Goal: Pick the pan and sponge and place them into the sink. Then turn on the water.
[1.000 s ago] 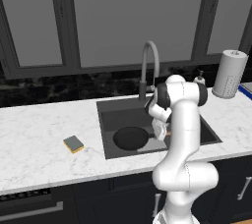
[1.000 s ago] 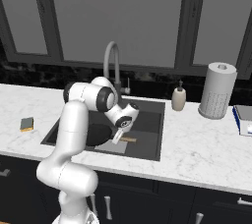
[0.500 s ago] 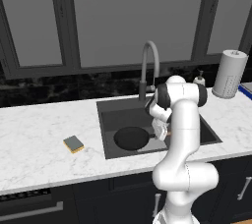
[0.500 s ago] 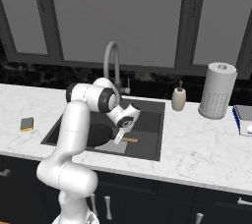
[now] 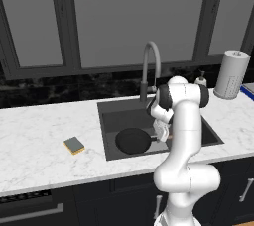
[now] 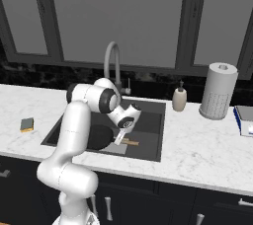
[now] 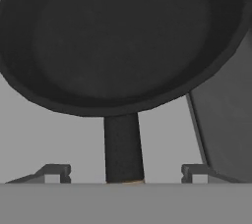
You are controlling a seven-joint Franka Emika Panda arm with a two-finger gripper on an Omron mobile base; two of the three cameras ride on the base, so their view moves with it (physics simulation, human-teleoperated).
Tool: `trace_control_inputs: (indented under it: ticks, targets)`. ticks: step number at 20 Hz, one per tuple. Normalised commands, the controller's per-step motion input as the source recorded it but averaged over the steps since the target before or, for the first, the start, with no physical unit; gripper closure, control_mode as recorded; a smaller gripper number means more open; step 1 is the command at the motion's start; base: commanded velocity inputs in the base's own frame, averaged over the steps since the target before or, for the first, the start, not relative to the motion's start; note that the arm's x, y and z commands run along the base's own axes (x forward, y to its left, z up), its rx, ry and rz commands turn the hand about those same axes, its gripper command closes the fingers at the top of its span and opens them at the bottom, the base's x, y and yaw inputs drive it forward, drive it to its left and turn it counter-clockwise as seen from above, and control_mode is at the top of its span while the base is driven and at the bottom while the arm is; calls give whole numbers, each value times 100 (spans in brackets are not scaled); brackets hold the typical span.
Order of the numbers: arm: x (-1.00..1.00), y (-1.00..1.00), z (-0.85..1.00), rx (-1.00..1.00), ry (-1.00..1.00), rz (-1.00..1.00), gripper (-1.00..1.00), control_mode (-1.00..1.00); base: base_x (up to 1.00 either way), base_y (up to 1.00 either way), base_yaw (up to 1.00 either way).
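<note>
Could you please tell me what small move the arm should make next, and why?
Probably lift the gripper straight up out of the dark grey recessed sink. Its fingertips stand wide apart on either side of the handle of the small round black frying pan, which lies on the sink floor, while the grey-topped yellow sponge waits on the white marble counter.

A white marble-patterned countertop (image 5: 39, 145) runs across the scene above dark navy cabinet fronts (image 6: 148, 202) fitted with slim metal handles. Behind it stands a glossy black stone backsplash (image 5: 49, 93), and over that a row of large grey window panes in dark frames (image 6: 113, 17). A small beige soap bottle with a pump top (image 6: 179, 98) stands on the counter near the back wall. Just beside it to the right is an upright white paper towel roll (image 6: 217, 91), and at the far right edge lies a blue-and-white flat item (image 6: 245, 122), cut off by the frame.
</note>
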Motion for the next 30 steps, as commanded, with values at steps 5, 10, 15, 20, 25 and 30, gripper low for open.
trace_control_inputs:
  ticks: [5, 10, 15, 20, 25, 30]
  targets:
    - [-11, -2, 33, -8, -1, -1, -100, -100, 0, 0, 0]
    - [-37, -10, 85, -3, -2, -5, -100, -100, 0, 0, 0]
    - [-57, -12, 67, -1, -12, -6, -100, -100, 0, 0, 0]
    - [-50, 0, 81, 0, -16, -1, -100, -100, 0, 0, 0]
    - [-46, 4, 100, -4, -7, 0, -100, -100, 0, 0, 0]
    - [-38, 16, 100, -4, 0, -2, -100, -100, 0, 0, 0]
